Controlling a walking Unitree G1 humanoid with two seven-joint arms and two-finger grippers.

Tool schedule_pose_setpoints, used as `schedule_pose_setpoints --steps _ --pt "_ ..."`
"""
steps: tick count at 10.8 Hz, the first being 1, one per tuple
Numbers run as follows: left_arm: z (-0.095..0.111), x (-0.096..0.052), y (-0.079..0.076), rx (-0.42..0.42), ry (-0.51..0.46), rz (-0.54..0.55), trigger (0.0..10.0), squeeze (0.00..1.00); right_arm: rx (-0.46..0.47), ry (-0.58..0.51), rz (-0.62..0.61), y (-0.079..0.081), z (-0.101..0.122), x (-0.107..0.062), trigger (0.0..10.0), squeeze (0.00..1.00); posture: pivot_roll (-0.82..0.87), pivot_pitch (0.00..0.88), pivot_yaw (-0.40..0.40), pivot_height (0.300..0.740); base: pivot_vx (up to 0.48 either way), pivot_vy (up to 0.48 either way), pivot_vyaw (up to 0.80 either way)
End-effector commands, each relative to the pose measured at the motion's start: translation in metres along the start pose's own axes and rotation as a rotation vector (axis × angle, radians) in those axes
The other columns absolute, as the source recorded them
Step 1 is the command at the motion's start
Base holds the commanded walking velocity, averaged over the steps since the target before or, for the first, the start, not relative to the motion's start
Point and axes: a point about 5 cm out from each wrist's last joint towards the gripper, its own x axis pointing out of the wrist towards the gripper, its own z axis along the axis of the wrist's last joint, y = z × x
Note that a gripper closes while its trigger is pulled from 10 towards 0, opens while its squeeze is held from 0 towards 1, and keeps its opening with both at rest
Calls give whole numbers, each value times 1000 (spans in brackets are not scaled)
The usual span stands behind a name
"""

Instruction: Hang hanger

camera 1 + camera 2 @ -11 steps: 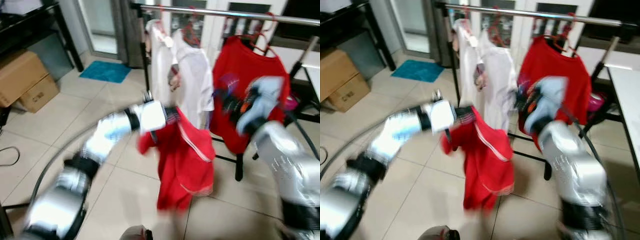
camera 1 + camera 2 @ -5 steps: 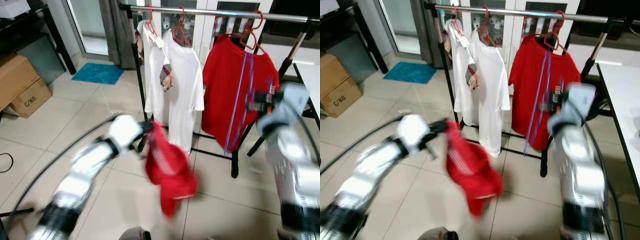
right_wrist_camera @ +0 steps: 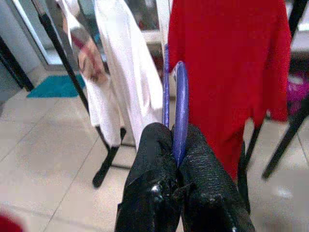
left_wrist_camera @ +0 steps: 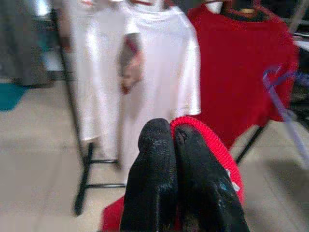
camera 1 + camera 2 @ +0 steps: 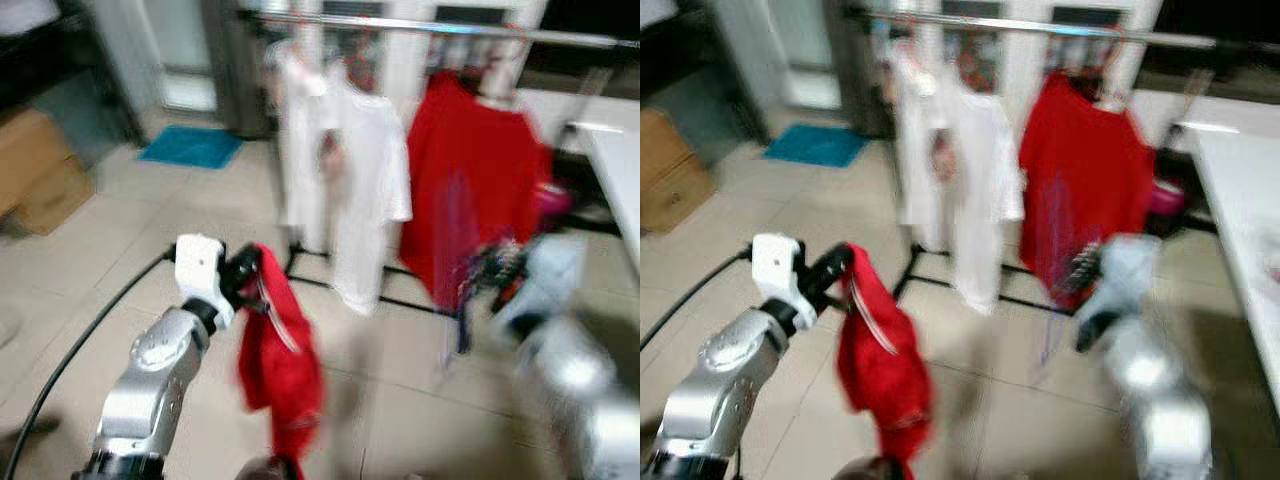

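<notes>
My left gripper [image 5: 247, 276] is shut on a red garment [image 5: 276, 362] that hangs limp from it above the floor, left of the rack; its fingers [image 4: 159, 145] pinch the red cloth [image 4: 216, 148]. Blurred at the right, my right gripper [image 5: 492, 276] is shut on a blue hanger [image 3: 180, 99], held in front of the hung red shirt [image 5: 478, 170]. The rack's metal rail [image 5: 440, 27] runs along the top, with two white shirts [image 5: 345, 175] and the red shirt on hangers.
Cardboard boxes [image 5: 35, 170] and a blue mat [image 5: 190, 147] lie at the far left. A white table [image 5: 615, 165] borders the right. A black cable [image 5: 75, 345] runs in the air along my left arm. The rack's black feet [image 5: 940, 283] stand under the shirts.
The left gripper has pulled back and left with the red garment. The right gripper with the blue hanger has dropped lower. The whole picture is blurred and slightly shifted.
</notes>
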Motion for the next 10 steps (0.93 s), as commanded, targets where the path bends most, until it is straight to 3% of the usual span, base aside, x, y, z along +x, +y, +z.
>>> schedule_pose_setpoints --steps 1,3,4,5,7,8,10 --pt "14 3 -5 26 -45 -11 10000 0 1 -16 12 8 2 -4 10000 0 78 49 21 740 0 0 -788" --pt "12 0 -10 57 -8 23 10000 0 -9 23 26 19 -10 -10 10000 0 74 49 23 740 0 0 -788" --pt "8 0 -17 168 45 -12 10000 0 -26 19 19 17 -11 -12 10000 0 82 44 59 740 0 0 -788" --pt "5 3 -21 224 54 -50 10000 0 -20 14 -6 15 -12 -14 10000 0 66 44 75 740 0 0 -788" --pt "9 10 -20 160 45 -35 10000 0 -11 5 -12 18 -11 -19 10000 0 47 53 102 740 0 0 -800" --pt "7 14 -26 133 57 -47 10000 0 13 4 -35 20 -13 -23 10000 0 40 45 102 740 0 0 -800" --pt "9 12 -27 134 23 -20 10000 0 33 24 -72 18 -16 -18 10000 0 58 44 66 740 0 0 -800"
